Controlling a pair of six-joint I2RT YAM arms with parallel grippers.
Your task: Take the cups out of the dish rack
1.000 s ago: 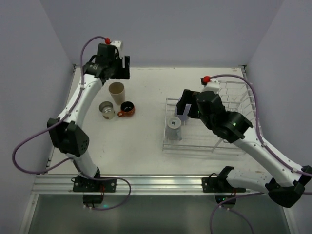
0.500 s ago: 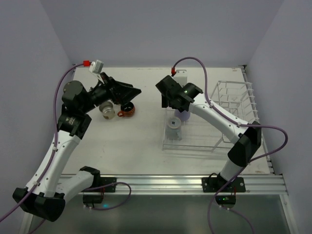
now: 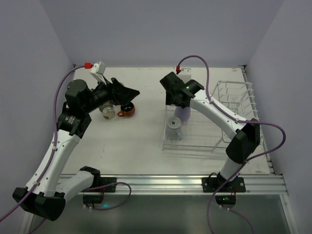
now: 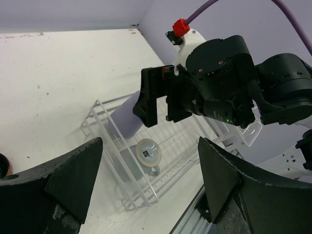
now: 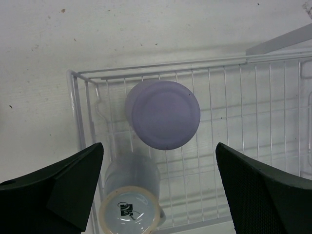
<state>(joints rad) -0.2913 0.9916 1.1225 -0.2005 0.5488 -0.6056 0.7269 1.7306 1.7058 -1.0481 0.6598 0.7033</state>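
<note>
**Ana:** Where is the purple cup point(image 5: 162, 114)?
**Ben:** In the dish rack point(image 5: 161, 66), bottom up, in the middle of the right wrist view. The top view half hides it under the right gripper point(image 4: 161, 105), which is spread wide and holds nothing.
**Ana:** And the left gripper point(image 4: 150, 142)?
**Ben:** Wide apart too, and empty, near the orange mug point(image 3: 126, 110).

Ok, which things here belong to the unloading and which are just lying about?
Job: dish rack, lavender tumbler and blue-grey cup in it; orange mug and grey cup already on the table.
Lying about: only the arms' purple cables.
</note>
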